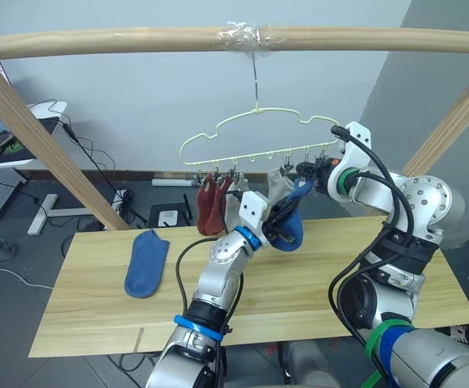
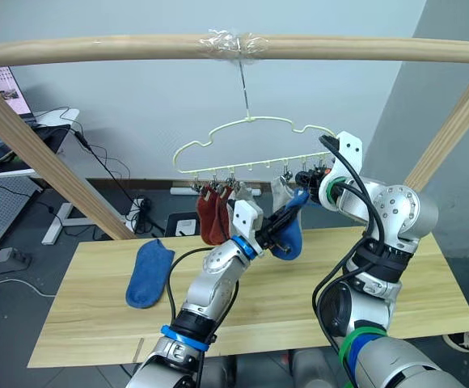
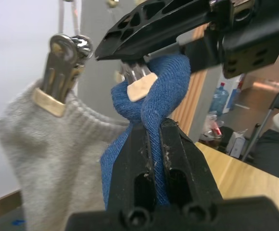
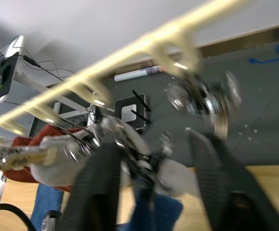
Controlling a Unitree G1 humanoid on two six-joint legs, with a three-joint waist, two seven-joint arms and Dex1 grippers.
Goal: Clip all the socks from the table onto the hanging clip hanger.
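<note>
Left gripper (image 1: 284, 217) clenched on blue sock (image 1: 290, 229) under clip hanger (image 1: 255, 137), right gripper (image 1: 309, 171) spread — spare blue sock (image 1: 146, 263) near table (image 1: 315, 283) edge

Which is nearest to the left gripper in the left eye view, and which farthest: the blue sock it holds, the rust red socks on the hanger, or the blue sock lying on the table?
1. Blue sock, held in the left gripper, under the clip hanger.
2. Rust red socks, clipped at the hanger's left end.
3. Blue sock lying flat, on the left part of the table.

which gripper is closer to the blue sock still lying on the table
Left. The left gripper is raised at the clip hanger, right of the flat blue sock; the right gripper is farther right.
</note>
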